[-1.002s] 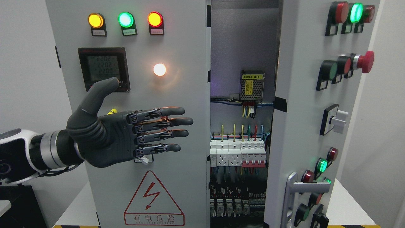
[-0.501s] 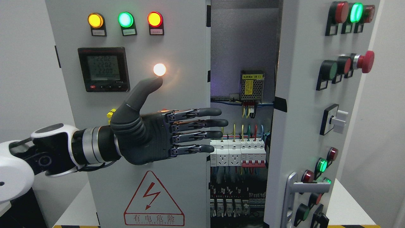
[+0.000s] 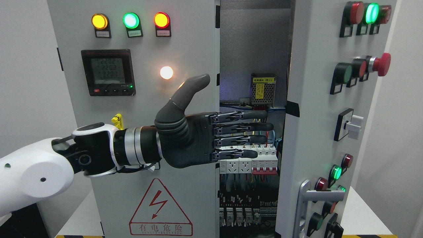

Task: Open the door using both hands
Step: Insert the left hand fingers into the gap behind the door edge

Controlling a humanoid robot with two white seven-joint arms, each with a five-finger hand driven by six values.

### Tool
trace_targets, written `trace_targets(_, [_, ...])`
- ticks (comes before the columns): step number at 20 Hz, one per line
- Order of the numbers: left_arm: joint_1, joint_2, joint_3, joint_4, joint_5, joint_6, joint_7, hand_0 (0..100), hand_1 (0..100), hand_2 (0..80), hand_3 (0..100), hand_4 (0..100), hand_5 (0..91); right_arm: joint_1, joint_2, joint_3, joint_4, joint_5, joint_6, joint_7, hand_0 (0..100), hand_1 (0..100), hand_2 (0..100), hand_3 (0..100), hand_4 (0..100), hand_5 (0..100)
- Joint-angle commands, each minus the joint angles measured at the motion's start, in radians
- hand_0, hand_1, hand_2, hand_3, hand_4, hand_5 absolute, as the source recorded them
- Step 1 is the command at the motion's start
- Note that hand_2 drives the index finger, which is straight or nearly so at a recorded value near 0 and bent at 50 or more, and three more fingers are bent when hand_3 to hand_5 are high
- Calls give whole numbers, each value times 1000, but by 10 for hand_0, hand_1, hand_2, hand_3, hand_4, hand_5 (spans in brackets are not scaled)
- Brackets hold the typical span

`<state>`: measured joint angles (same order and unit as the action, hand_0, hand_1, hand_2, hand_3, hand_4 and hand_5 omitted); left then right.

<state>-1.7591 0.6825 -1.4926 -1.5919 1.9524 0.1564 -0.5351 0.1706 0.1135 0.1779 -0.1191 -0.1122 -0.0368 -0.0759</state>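
Observation:
A grey electrical cabinet fills the head view. Its left door (image 3: pixel 138 99) is closed and carries three lit lamps, a meter and a warning triangle. Its right door (image 3: pixel 317 109), swung partly outward, bears buttons, a selector switch and a silver handle (image 3: pixel 305 201) low down. My left hand (image 3: pixel 238 109) reaches in from the lower left, fingers (image 3: pixel 251 127) straight and flat, thumb raised, open and holding nothing. The fingertips extend across the gap between the doors, a short way from the right door's inner edge (image 3: pixel 289 109). My right hand is out of view.
Inside the gap are wiring, a yellow-labelled power supply (image 3: pixel 263 87) and a row of white breakers (image 3: pixel 261 160). The cabinet stands on a white table (image 3: pixel 363 215). A small yellow tag (image 3: pixel 116 119) sticks out from the left door above my wrist.
My left hand has swept rightward from the left door's face, past the door edge, into the gap. Fingers stay extended. The right door has not moved.

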Motion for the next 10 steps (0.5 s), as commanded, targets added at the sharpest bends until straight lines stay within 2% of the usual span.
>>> trace_targets(1, [-3, -158, -15, 53, 14, 0, 1, 0, 0, 0, 0, 31, 0, 1, 0, 0, -1, 0, 0, -1, 107, 0, 0, 0, 0, 0])
trace_targets(10, [0, -204, -12, 73, 17, 0, 24, 0, 0, 0, 0, 31, 0, 0, 0, 0, 1, -1, 0, -1, 107, 0, 0, 0, 0, 0])
